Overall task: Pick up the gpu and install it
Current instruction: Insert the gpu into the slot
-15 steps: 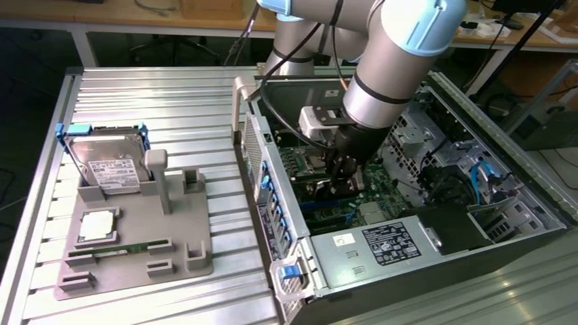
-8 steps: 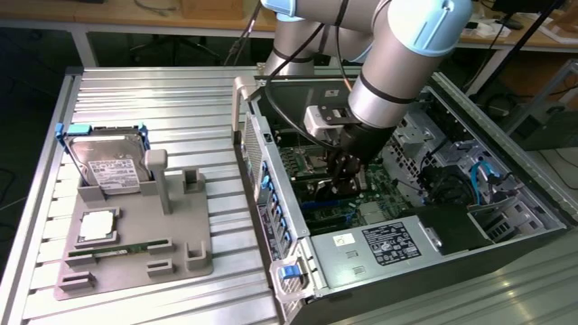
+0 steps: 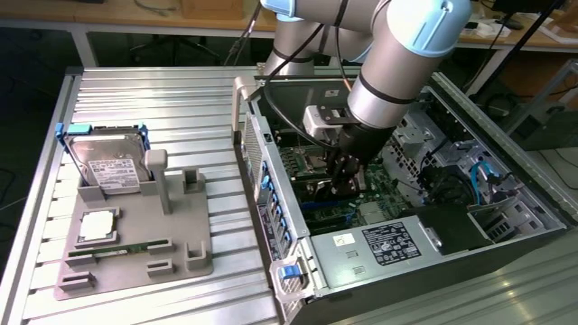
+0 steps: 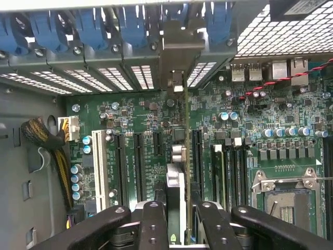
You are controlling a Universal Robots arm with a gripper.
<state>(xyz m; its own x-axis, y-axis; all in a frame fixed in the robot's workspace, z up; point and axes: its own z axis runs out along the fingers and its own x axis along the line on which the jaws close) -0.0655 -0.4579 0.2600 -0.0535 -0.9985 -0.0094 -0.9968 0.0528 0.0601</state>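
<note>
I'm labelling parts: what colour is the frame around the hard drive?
The frame is blue, seen best in the exterior view.

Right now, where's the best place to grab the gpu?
By its upper long edge, coming from above. The gpu stands on edge over the motherboard slots, so the gripper pinches its two flat faces and leaves the bottom edge free.

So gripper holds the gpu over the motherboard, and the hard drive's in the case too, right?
No: the exterior view shows the hard drive on the grey fixture outside the case. The gripper does hold the gpu over the motherboard.
</note>
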